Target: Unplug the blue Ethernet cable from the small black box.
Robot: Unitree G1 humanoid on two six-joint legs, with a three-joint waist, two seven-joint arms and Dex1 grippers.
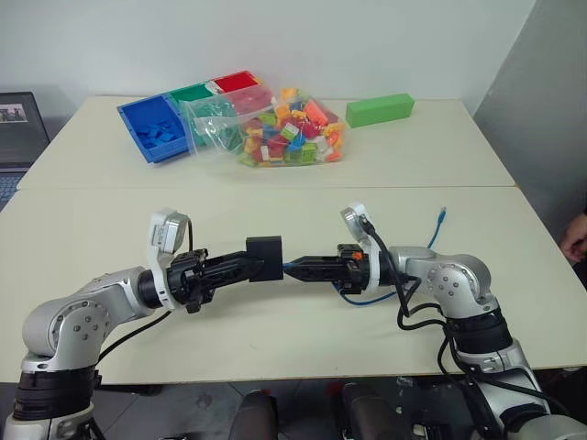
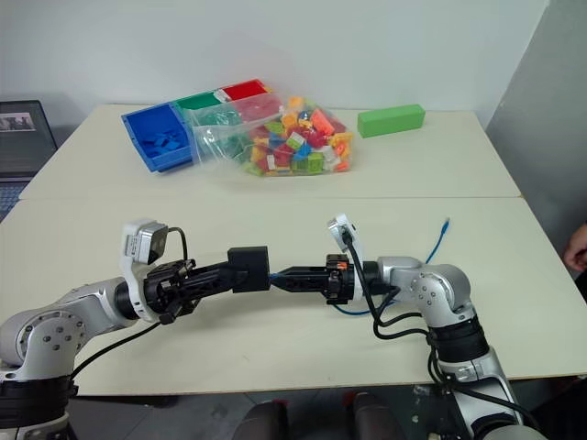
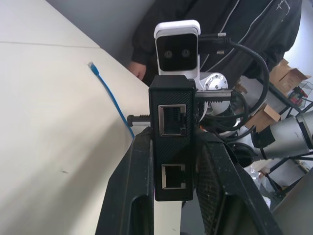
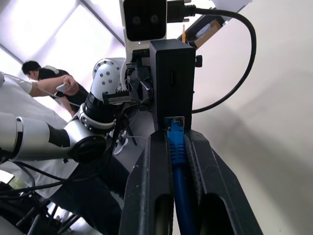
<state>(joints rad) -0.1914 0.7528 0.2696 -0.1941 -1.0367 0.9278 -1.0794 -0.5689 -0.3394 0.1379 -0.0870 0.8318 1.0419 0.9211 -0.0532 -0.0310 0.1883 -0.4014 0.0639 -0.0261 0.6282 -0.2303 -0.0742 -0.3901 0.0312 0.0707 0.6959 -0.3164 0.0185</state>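
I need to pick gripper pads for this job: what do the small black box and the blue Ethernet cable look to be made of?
The small black box looks like rigid matte plastic: dull, faintly grained faces, sharp moulded edges, metal-lined ports. The blue Ethernet cable seems a smooth, slightly glossy rubbery plastic jacket, bending loosely on the table; its plug looks like harder translucent plastic.

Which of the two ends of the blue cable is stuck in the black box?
The end pinched by the right gripper sits in the black box. The blue cable's other end lies loose on the table.
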